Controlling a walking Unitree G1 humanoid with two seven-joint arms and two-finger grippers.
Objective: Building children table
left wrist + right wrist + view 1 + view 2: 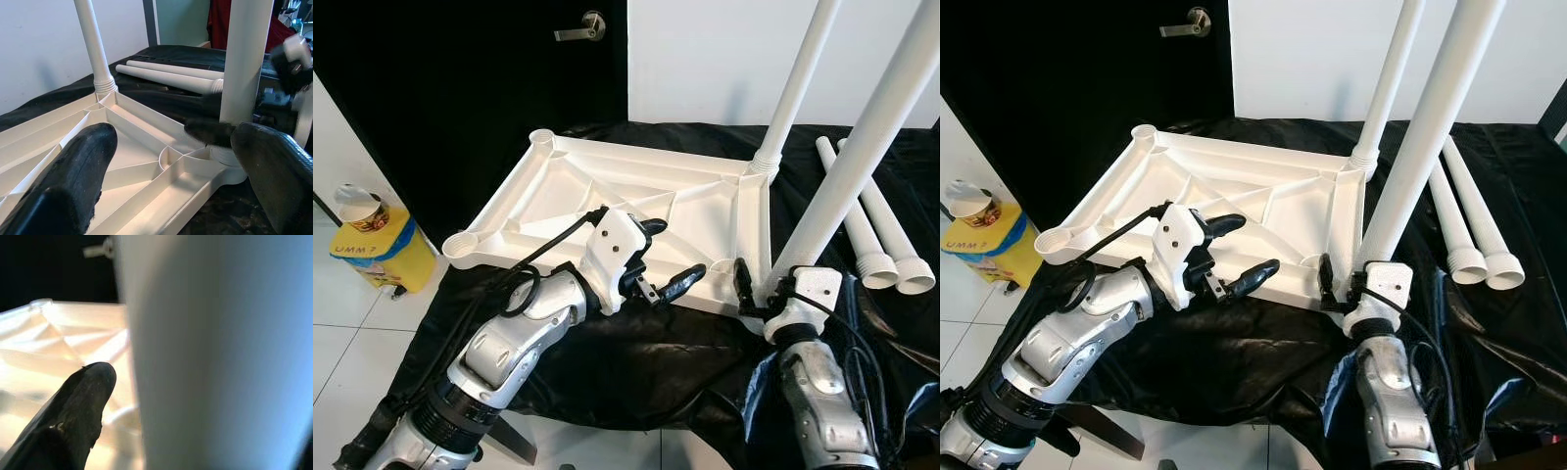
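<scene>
Two legs stand upright in the upturned tabletop (607,191) on a black sheet (646,362): far leg (793,88) at 2 o'clock, near leg (862,147) at 3. Right gripper (754,286) is open around the near leg's base. Left gripper (658,257), fingers spread, hovers over the tabletop's near rim. Spare legs (876,230) lie at 3 o'clock.

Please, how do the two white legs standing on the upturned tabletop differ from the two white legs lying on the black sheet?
The standing legs are upright, set at corners of the tabletop; the loose legs lie flat on the black sheet, side by side, apart from the tabletop. The right tool is at the base of the near standing leg; no tool touches the loose legs. All four are white tubes with a ribbed end.
</scene>
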